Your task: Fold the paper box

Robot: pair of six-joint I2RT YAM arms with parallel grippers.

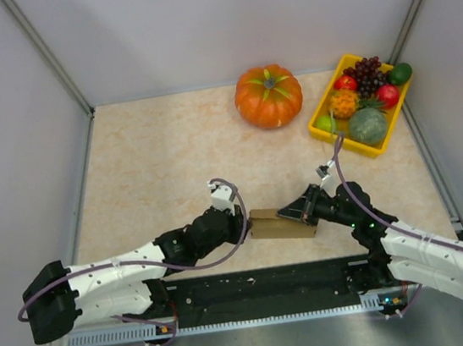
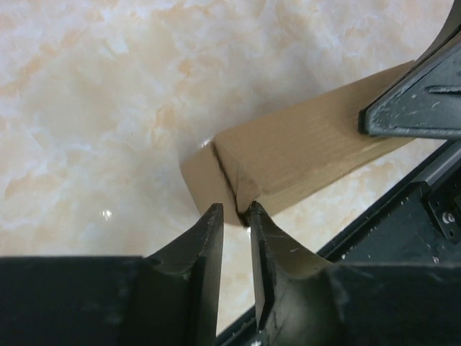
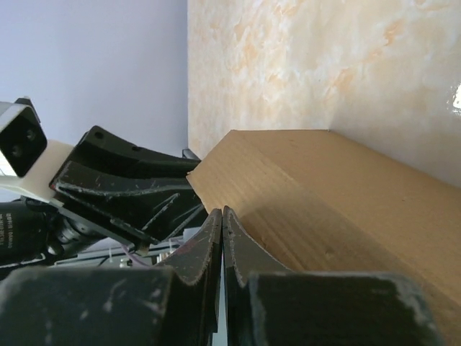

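Observation:
The paper box (image 1: 274, 225) is a small, plain brown cardboard block lying on the table near the front edge, between my two grippers. My left gripper (image 1: 246, 220) is at its left end. In the left wrist view this gripper (image 2: 235, 210) stands a narrow gap open, with its tips at the lower corner of the box's end (image 2: 302, 155). My right gripper (image 1: 295, 211) reaches over the box's right end. In the right wrist view its fingers are pressed together, shut (image 3: 222, 211), and their tips touch the box's face (image 3: 346, 194).
An orange pumpkin (image 1: 268, 95) sits at the back of the table. To its right is a yellow tray (image 1: 373, 147) of fruit. The black base rail (image 1: 263, 284) runs along the near edge just in front of the box. Walls close in both sides.

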